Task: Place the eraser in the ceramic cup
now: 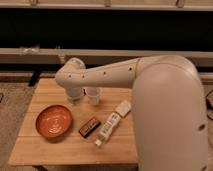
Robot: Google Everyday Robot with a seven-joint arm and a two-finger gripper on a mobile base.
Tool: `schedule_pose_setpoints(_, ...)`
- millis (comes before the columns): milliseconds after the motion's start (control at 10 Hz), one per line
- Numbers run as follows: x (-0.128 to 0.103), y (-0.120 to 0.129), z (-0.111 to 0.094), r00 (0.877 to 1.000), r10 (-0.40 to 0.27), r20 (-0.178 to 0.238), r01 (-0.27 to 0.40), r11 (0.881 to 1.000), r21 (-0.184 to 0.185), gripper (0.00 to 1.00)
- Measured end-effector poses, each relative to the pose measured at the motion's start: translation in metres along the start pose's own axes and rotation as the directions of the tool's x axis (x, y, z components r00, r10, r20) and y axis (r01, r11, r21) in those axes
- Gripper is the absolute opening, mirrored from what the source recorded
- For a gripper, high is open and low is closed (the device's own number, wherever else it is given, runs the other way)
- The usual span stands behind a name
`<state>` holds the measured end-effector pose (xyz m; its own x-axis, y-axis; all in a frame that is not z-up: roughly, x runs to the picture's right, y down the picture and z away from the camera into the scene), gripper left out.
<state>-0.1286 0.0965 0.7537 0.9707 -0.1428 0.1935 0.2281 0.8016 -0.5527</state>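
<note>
Arm (165, 100): spans desk (50, 150) from 3 o'clock.
Orange bowl (38, 116): 8 o'clock.
White bottle (108, 126): 5 o'clock.
Gripper (75, 96): just beside ceramic cup (93, 95), at its 9 o'clock; jaws released, empty.
Eraser (123, 108) (prob. the white block): 4 o'clock of cup.
Risk: wrist swing tips cup; dark block (89, 126) grabbed instead.

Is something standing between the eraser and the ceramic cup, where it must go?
Nothing visible does: bare table separates the white eraser from the ceramic cup. The gripper hangs left of the cup in the picture, so the cup itself stands between it and the eraser. The bottle lies off that line.
</note>
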Motion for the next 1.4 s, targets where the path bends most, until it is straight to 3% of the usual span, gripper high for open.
schedule_pose_setpoints(200, 0.043, 0.023, -0.006, 0.997, 0.069, -0.020, -0.069, 0.998, -0.012, 0.80)
schedule_pose_setpoints(600, 0.144, 0.063, -0.011, 0.976, 0.209, -0.055, -0.210, 0.977, -0.026, 0.80)
schedule_pose_setpoints(800, 0.182, 0.069, 0.006, 0.969, 0.244, -0.047, -0.245, 0.969, -0.021, 0.80)
schedule_pose_setpoints(900, 0.200, 0.067, 0.025, 0.969, 0.243, -0.037, -0.243, 0.970, -0.014, 0.80)
schedule_pose_setpoints(1100, 0.217, 0.058, 0.055, 0.973, 0.230, -0.022, -0.230, 0.973, -0.005, 0.80)
schedule_pose_setpoints(1300, 0.234, 0.032, 0.088, 0.983, 0.182, -0.008, -0.182, 0.983, 0.013, 0.80)
schedule_pose_setpoints(1400, 0.242, 0.023, 0.093, 0.986, 0.165, -0.009, -0.165, 0.986, 0.021, 0.80)
